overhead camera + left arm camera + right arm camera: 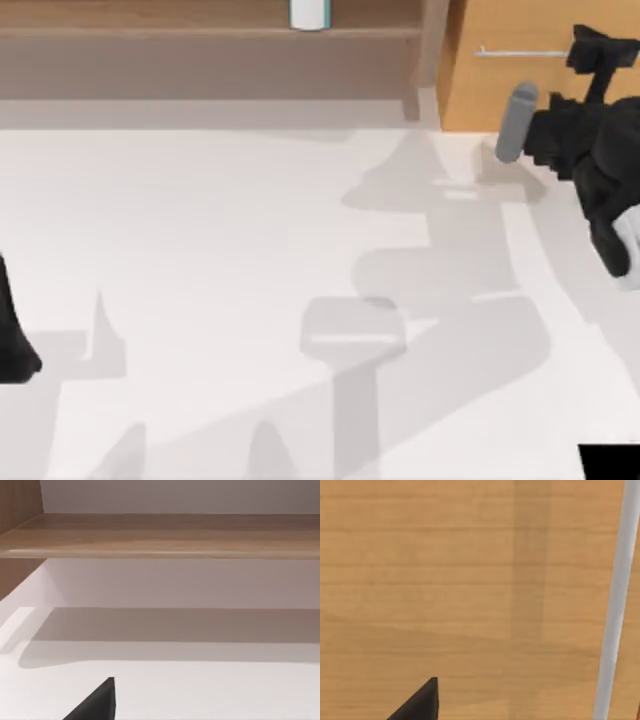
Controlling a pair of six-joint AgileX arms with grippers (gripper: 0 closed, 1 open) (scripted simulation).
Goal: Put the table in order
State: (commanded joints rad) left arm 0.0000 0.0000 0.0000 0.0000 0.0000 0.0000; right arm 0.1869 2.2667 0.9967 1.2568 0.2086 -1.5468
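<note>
The white table point(200, 250) spreads across the top view with nothing lying on its bare surface. My right gripper point(588, 48) is raised at the back right, close against the front of the orange-tan cabinet point(510, 90) and in front of its silver bar handle point(520, 52). In the right wrist view the cabinet front point(445, 580) is very near, with the handle point(615, 605) running past one side. My left arm point(12, 340) is parked at the table's left edge.
A light brown shelf point(200, 50) runs along the back, and a white cylinder point(310, 14) stands on it. The shelf board point(160, 535) faces the left wrist camera. A black block point(610, 462) sits at the front right corner.
</note>
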